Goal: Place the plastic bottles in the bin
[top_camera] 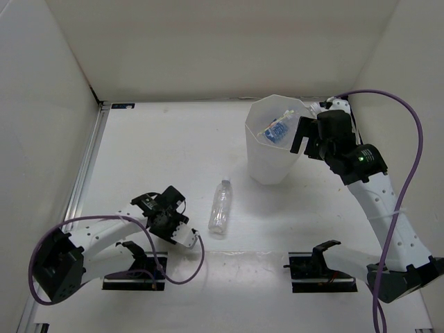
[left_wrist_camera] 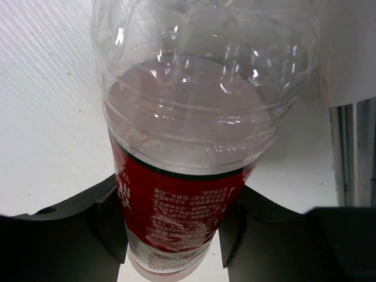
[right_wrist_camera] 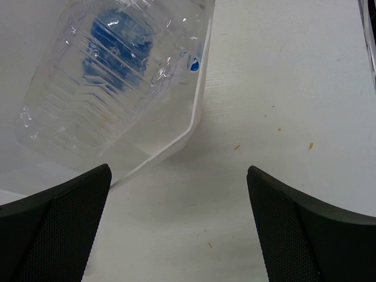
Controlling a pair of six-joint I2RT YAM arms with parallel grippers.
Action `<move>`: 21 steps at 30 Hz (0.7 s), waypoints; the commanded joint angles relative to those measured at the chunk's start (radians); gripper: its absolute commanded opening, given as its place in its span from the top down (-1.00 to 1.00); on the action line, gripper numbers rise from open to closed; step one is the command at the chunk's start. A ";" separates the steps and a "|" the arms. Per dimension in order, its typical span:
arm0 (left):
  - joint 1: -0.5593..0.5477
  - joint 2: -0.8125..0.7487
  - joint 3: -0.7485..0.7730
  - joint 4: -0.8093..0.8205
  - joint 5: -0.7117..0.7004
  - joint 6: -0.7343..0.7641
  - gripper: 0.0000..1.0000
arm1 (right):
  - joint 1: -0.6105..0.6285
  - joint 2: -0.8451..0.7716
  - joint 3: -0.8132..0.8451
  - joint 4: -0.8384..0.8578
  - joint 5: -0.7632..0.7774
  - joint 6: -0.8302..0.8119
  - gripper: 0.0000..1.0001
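Observation:
The white bin (top_camera: 267, 166) stands at the back right. A clear bottle with a blue label (top_camera: 277, 130) lies inside it and also shows in the right wrist view (right_wrist_camera: 111, 64) behind the bin's rim (right_wrist_camera: 176, 144). My right gripper (top_camera: 304, 136) is open and empty, just outside the bin's right rim, over bare table (right_wrist_camera: 179, 235). An unlabelled clear bottle (top_camera: 220, 205) lies on the table in the middle. My left gripper (top_camera: 173, 223) is low at the near left, shut on a red-labelled clear bottle (left_wrist_camera: 182, 200), with a finger (left_wrist_camera: 106, 217) on each side of it.
White walls enclose the table at the back and on both sides. A metal rail (top_camera: 83, 173) runs along the left edge. Two black brackets (top_camera: 135, 274) (top_camera: 322, 269) sit at the near edge. Purple cables (top_camera: 409, 118) loop off both arms.

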 commanded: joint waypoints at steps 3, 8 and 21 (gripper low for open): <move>0.015 0.074 0.106 0.009 0.038 -0.212 0.80 | 0.003 -0.001 0.016 0.004 0.029 -0.021 -0.98; 0.122 0.174 0.328 -0.055 0.194 -0.395 0.80 | 0.003 -0.012 0.016 0.004 0.029 -0.012 -0.98; 0.354 0.536 1.071 -0.155 0.555 -0.876 0.80 | 0.003 -0.041 0.006 0.004 0.038 0.024 -0.98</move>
